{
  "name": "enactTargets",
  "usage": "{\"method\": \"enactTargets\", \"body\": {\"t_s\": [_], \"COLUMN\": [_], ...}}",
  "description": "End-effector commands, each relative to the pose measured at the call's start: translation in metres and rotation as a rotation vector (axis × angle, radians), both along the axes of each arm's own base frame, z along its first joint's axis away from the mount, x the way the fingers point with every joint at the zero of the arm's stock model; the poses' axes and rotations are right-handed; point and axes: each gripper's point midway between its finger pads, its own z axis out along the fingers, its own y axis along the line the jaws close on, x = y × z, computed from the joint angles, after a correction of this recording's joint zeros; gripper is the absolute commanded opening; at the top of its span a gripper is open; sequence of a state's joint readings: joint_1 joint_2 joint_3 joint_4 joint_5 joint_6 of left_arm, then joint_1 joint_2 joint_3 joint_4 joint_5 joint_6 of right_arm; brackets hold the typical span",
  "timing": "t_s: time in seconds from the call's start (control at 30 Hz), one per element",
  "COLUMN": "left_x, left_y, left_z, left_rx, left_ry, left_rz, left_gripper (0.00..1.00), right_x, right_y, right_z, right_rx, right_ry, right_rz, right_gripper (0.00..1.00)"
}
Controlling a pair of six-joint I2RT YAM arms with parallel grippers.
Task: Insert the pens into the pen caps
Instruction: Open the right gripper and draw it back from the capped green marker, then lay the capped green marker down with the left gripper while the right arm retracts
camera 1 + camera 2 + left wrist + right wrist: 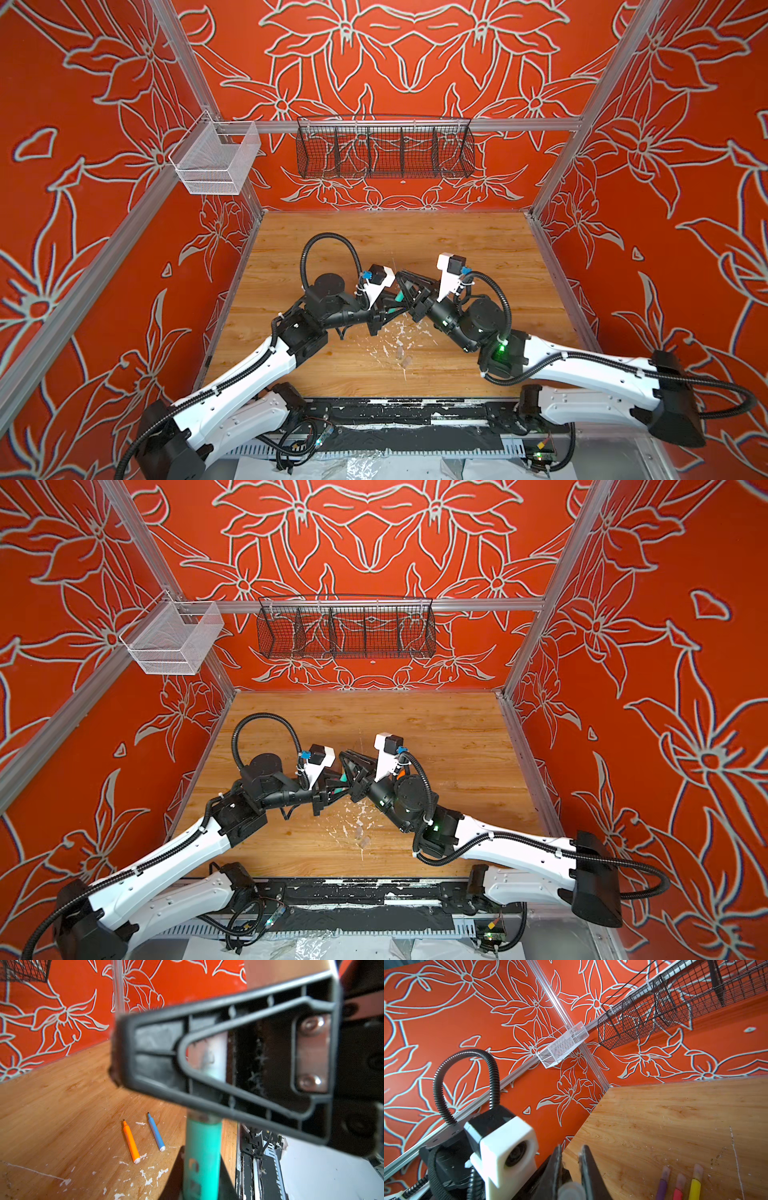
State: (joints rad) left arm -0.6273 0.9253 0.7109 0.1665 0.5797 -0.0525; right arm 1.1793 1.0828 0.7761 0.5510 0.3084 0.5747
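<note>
Both grippers meet above the middle of the table. My left gripper [390, 306] [200, 1178] is shut on the barrel of a green pen [399, 296] [343, 778] [202, 1153]. The pen's tip end runs up into my right gripper [409, 287] [572, 1151], which is shut on a clear pen cap [571, 1190] [207, 1057]. In the left wrist view an orange pen [131, 1141] and a blue pen [156, 1132] lie uncapped on the wood. In the right wrist view purple [662, 1186], pink [678, 1191] and yellow [695, 1188] pens lie side by side, each wearing a clear cap.
White flecks [390, 332] litter the wooden table [457, 249] below the grippers, with two small translucent caps [401, 353] among them. A black wire basket [384, 149] hangs on the back rail and a white mesh basket [216, 160] on the left rail. A black strip [415, 409] runs along the table's front edge.
</note>
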Motion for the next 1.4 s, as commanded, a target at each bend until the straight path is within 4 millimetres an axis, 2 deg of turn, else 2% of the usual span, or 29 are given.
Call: {"method": "enactTargets", "body": {"t_s": [0.0, 0.1, 0.2, 0.33, 0.4, 0.5, 0.73, 0.83, 0.97, 1.17, 1.37], "left_x": [0.087, 0.081, 0.074, 0.074, 0.075, 0.074, 0.068, 0.065, 0.059, 0.061, 0.054], "left_y": [0.094, 0.098, 0.098, 0.098, 0.101, 0.104, 0.112, 0.114, 0.114, 0.145, 0.16], "left_z": [0.085, 0.059, 0.036, 0.013, 0.002, -0.014, -0.052, -0.067, -0.097, -0.149, -0.199], "left_rx": [-0.295, -0.295, -0.291, -0.254, -0.237, -0.202, -0.13, -0.112, -0.046, 0.073, 0.183], "left_ry": [-0.169, -0.107, -0.06, 0.003, 0.031, 0.062, 0.136, 0.186, 0.271, 0.433, 0.614], "left_rz": [0.626, 0.63, 0.611, 0.622, 0.641, 0.66, 0.697, 0.702, 0.702, 0.895, 1.004], "left_gripper": [0.0, 0.0, 0.0, 0.0, 0.0, 0.0, 0.0, 0.0, 0.0, 0.0, 0.0], "right_x": [-0.085, -0.075, -0.074, -0.076, -0.075, -0.07, -0.043, -0.028, 0.0, 0.046, 0.071], "right_y": [0.035, 0.027, 0.03, 0.032, 0.028, 0.011, -0.053, -0.071, -0.087, -0.12, -0.167], "right_z": [-0.063, -0.045, -0.031, -0.018, -0.014, -0.013, -0.029, -0.041, -0.069, -0.124, -0.165], "right_rx": [-0.231, -0.228, -0.232, -0.237, -0.238, -0.238, -0.261, -0.287, -0.338, -0.41, -0.482], "right_ry": [0.111, 0.062, 0.026, -0.001, -0.011, -0.025, -0.01, 0.008, 0.091, 0.25, 0.371], "right_rz": [0.381, 0.322, 0.325, 0.338, 0.325, 0.27, 0.028, -0.054, -0.131, -0.279, -0.429], "right_gripper": [0.05, 0.13, 0.25, 0.51, 0.59, 0.66, 0.69, 0.7, 0.71, 0.7, 0.69]}}
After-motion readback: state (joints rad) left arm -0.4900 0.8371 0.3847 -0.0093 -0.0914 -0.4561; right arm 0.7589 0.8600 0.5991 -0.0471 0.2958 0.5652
